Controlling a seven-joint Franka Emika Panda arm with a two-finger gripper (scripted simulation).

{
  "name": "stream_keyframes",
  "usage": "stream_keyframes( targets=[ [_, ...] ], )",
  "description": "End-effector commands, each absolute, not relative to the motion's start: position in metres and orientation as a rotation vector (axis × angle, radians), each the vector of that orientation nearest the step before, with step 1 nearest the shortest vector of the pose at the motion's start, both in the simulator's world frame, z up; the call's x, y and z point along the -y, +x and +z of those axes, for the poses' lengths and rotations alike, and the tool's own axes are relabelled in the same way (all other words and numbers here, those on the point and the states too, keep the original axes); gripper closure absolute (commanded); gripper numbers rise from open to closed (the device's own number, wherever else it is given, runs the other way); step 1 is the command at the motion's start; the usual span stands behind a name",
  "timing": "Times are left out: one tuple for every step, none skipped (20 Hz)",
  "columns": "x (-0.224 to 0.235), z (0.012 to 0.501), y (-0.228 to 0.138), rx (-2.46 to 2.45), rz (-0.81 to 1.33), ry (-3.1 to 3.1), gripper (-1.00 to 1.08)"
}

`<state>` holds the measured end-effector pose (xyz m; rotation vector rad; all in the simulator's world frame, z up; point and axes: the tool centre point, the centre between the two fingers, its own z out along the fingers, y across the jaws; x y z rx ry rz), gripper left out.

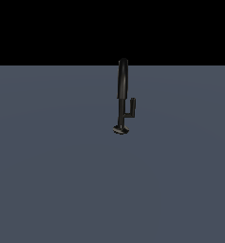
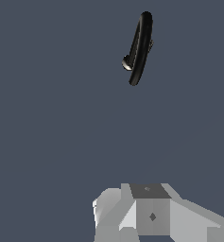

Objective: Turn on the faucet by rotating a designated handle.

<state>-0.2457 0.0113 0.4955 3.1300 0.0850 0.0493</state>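
While the grey claw (image 2: 151, 212), its spread impossible to tell here, hangs well short of the glossy black upright faucet (image 1: 122, 95) ahead, it should aim for the short L-shaped side handle (image 1: 130, 108), not the thick post.

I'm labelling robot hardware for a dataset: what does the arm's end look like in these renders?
Only the wrist view shows it: a blocky, faceted gripper in flat light grey and white, with a darker grey central panel bearing a small diamond-shaped mark. No cables, labels or fingertips are visible. The exterior view shows no arm at all.
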Motion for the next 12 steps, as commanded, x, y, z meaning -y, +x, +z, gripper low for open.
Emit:
stream_keyframes(
  targets=[
    [-0.011, 0.496, -0.246, -0.085, 0.049, 3.130, 1.08],
    [-0.011, 0.496, -0.246, -0.085, 0.049, 3.130, 1.08],
    [-0.011, 0.496, -0.245, -0.083, 0.048, 3.131, 1.08],
    [-0.011, 0.496, -0.244, -0.081, 0.045, 3.133, 1.08],
    [-0.011, 0.496, -0.244, -0.077, 0.042, 3.135, 1.08],
    [-0.012, 0.496, -0.242, -0.073, 0.038, 3.138, 1.08],
    [-0.012, 0.495, -0.241, -0.068, 0.033, 3.141, 1.08],
    [-0.012, 0.495, -0.239, -0.061, 0.028, 3.145, 1.08],
    [-0.012, 0.495, -0.237, -0.054, 0.021, 3.149, 1.08],
    [-0.012, 0.495, -0.234, -0.046, 0.013, 3.155, 1.08],
    [-0.013, 0.495, -0.232, -0.036, 0.005, 3.160, 1.08],
    [-0.013, 0.495, -0.229, -0.026, -0.005, 3.166, 1.08]
  ],
)
